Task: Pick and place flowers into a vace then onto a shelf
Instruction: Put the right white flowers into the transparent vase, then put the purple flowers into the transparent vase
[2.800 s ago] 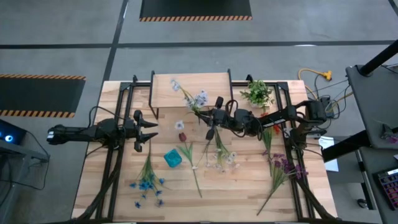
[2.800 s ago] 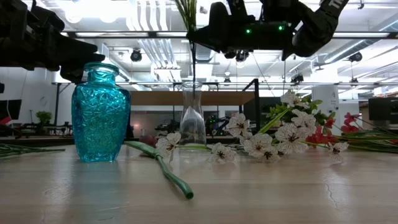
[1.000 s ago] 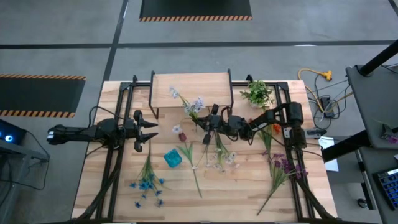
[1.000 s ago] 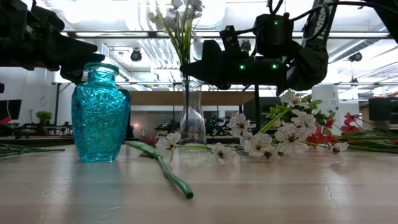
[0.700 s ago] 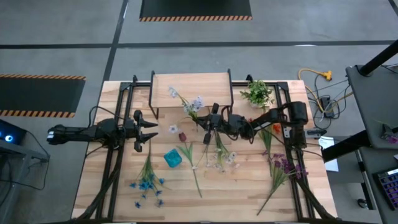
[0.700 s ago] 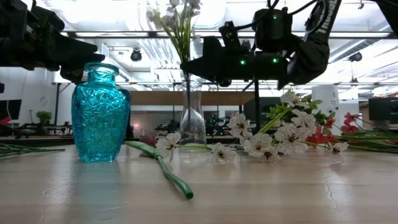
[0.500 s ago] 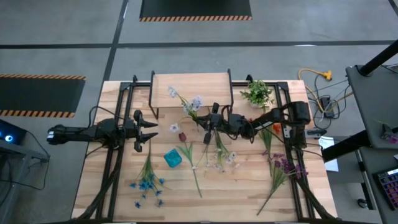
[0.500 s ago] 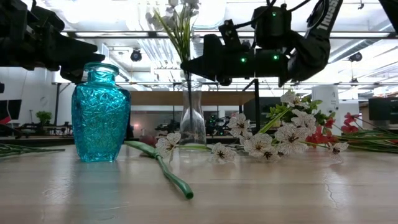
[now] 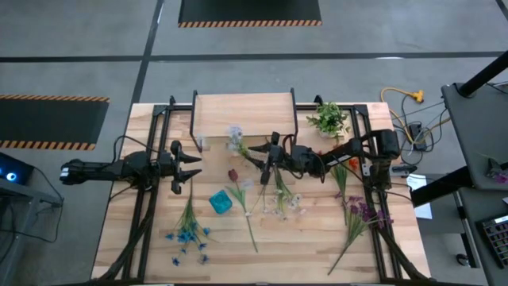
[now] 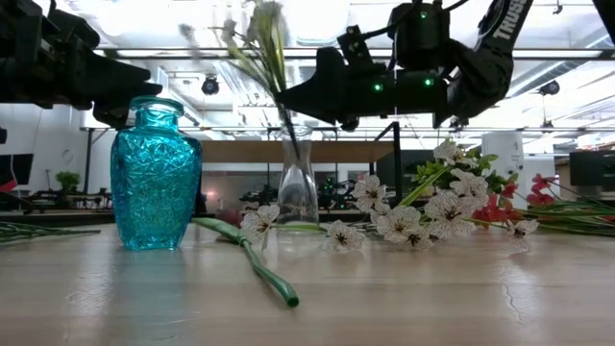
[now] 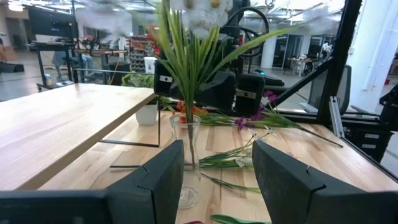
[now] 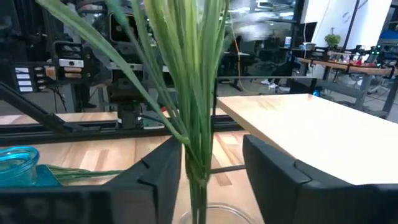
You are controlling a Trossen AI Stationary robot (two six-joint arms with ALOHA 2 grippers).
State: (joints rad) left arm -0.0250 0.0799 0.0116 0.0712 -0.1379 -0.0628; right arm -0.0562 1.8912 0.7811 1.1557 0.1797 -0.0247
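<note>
A flower (image 10: pixel 264 58) with long green leaves and pale blooms stands with its stem (image 12: pixel 198 168) in the clear glass vase (image 10: pixel 296 192), leaning toward the left arm. My right gripper (image 12: pixel 211 142) is level and open at the height of the leaves above the vase mouth. Its fingers stand on either side of the stem; in the high view this gripper (image 9: pixel 264 156) is at mid-table. My left gripper (image 11: pixel 217 149) waits open at the table's left, facing the clear vase (image 11: pixel 185 155). The shelf (image 9: pixel 244 111) stands at the far edge.
A blue glass vase (image 10: pixel 156 178) stands near the clear one. Loose flowers lie on the table: white ones (image 10: pixel 423 211), blue ones (image 9: pixel 188 230), purple ones (image 9: pixel 357 218) and a dark red tulip on a green stem (image 10: pixel 259 264). A potted plant (image 9: pixel 329 119) stands right of the shelf.
My right gripper has let go of the flower in the clear vase. The flower stood upright above the vase; now its top has tipped toward the left arm, the blooms blurred in motion, while the stem foot stays in the vase.
</note>
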